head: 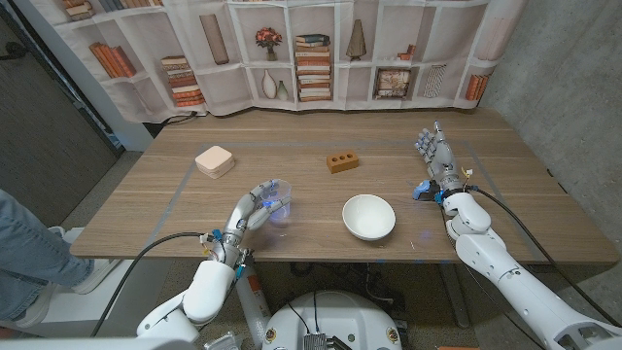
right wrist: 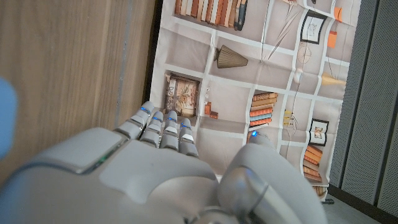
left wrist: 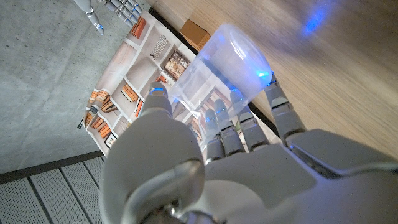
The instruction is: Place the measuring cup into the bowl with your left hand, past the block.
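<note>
Measuring cup first: it is a clear plastic beaker [head: 275, 207], and my left hand [head: 251, 214] has it, fingers [left wrist: 239, 109] wrapped round one side of the wall and the thumb on the other, the open mouth pointing up. From the head view I judge it is lifted off the table, though I cannot be sure.

Working down by size, the wooden table [head: 146, 209] carries everything. My right hand [head: 437, 160] stands off to the far side of the bowl from my left fingers, holding nothing, fingers straight and close together. The white round ceramic bowl [head: 368, 216] sits just beyond my left fingertips, to their right. A pale pink square pad [head: 215, 160] lies further out from those fingers, to the left. The small orange brick-shaped block with holes [head: 341, 161] lies beyond the fingertips, past the bowl's far rim.

The worry, as I judge it, is the grip: smooth wall, fingers only partway round, so a quick swing could let the cup twist or slip out. Drop too early and it clips the near rim and shoves the bowl
</note>
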